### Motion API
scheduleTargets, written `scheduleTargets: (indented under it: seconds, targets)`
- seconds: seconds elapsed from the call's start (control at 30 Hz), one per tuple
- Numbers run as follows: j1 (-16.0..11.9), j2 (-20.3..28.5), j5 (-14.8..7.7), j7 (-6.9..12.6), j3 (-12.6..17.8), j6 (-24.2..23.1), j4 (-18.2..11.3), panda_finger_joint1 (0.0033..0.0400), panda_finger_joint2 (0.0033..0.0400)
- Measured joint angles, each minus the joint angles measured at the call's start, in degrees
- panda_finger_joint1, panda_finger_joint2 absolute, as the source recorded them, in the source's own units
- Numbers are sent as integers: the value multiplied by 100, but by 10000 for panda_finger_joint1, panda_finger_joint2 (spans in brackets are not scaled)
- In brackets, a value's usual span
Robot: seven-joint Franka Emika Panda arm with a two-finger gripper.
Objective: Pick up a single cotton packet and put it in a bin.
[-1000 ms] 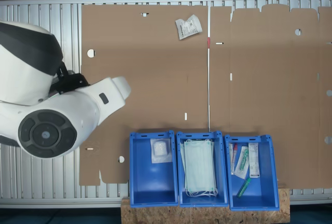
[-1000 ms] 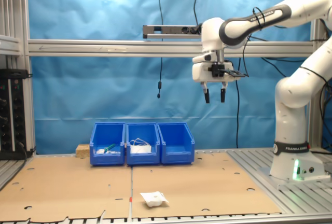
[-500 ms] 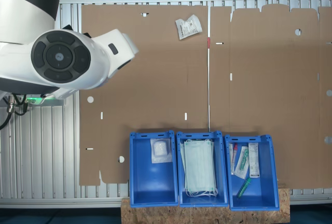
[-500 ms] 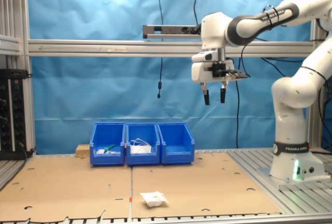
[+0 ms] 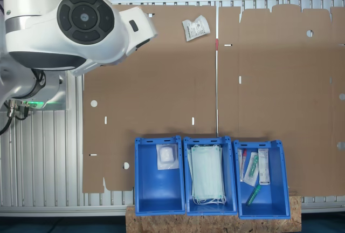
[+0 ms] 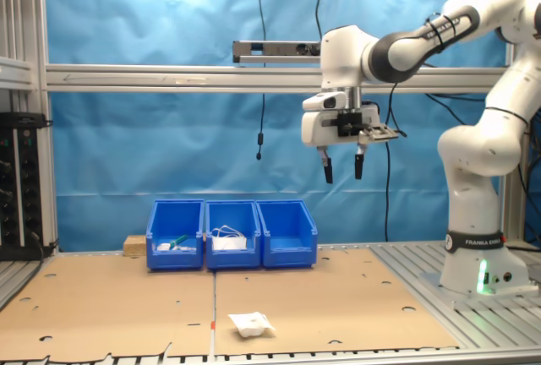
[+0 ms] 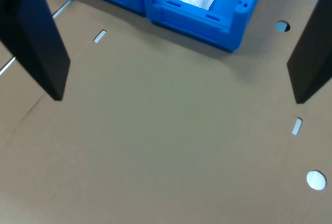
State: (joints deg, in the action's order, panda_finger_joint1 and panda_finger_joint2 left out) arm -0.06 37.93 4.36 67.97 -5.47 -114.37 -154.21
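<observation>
The pincer (image 6: 341,171) is hanging spread and empty, high above the desk. The cotton packet (image 5: 195,28) is lying flat, probably light and crinkly, so pinching across its middle seems safest.

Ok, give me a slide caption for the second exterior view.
Open gripper high above cardboard, cotton packet lying near the front edge.

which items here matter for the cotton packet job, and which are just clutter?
Job items:
- cotton packet, lying loose on the cardboard
- bin, blue, one white packet inside
- gripper, open, high above the table

Just lying about:
- bin of pale green masks
- bin of tubes and slim boxes
- wooden block beside the bins
</observation>
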Motion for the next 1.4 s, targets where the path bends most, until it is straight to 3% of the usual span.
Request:
scheduleTargets:
  seconds: [0.17, 0.5, 0.7, 1.03, 1.4]
  targets:
    - [166, -532, 0, -437, -14, -117, 265, 400, 400]
    - [461, -1499, 0, -988, -30, -394, 904, 400, 400]
    - [657, -2063, 0, -1248, -93, -824, 1147, 400, 400]
    - [815, -2928, 0, -1652, -148, -1706, 1285, 400, 400]
    - [856, -3760, 0, -1933, -153, -2498, 1576, 400, 400]
